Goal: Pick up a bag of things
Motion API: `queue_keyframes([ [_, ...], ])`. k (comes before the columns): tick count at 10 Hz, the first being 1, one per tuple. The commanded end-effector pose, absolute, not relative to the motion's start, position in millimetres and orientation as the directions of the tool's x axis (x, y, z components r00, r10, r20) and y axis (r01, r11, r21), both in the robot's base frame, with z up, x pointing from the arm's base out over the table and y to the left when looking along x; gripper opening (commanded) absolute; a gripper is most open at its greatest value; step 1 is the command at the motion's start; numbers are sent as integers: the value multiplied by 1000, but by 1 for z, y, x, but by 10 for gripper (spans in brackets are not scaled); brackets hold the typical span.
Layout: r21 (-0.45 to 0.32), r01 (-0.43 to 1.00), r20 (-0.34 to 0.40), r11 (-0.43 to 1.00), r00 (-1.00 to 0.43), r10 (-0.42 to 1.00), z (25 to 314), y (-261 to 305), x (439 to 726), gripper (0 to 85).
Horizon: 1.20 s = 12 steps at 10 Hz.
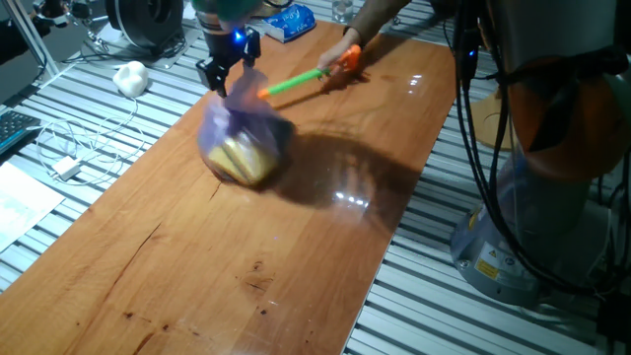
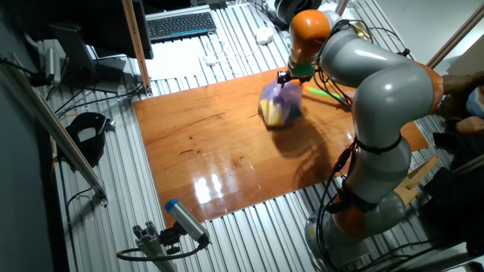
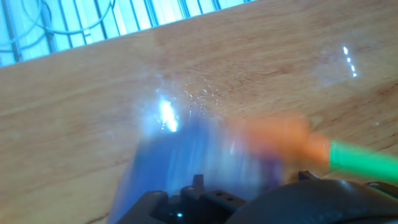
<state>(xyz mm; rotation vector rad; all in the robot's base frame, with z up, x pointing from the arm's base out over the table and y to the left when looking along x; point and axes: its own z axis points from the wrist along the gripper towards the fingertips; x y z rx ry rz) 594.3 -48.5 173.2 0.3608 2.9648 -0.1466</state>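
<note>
On the table, left to right: white cable and adapter (image 1: 67, 168) lie off the wood on the slatted bench, then the bag, then the toy shovel.
Bag of things: lilac plastic bag (image 1: 244, 143), yellow contents showing through, sitting on the far part of the table (image 1: 246, 256), loose top drawn up toward the end effector.
End effector: black fingers (image 1: 226, 71) right at the bag's neck; motion blur means I cannot tell for certain whether they are pinched onto the plastic.
Why this spot: my read is the knotted top is the only thin, gatherable part, so it is the natural handle.
Toy shovel: green handle, orange blade (image 1: 315, 72), just behind the bag, a person's hand (image 1: 347, 46) on its far end.
Hand view: blurred purple and orange in the lower part, so little detail there.
Surface: glossy reddish wood, lamp glare, dark grain marks.
Room: keyboard (image 2: 180, 24) and cables behind; grey-and-orange arm (image 2: 378, 106) arching over the right side.
</note>
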Motion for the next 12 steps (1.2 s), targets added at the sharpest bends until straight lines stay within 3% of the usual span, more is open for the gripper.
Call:
queue_keyframes([
  [1,-67,230,-165,971,-962,216,170,-56,592,680],
  [5,-34,179,-170,983,-971,171,164,-81,586,680],
  [12,-40,257,-150,966,-957,248,177,-37,586,680],
])
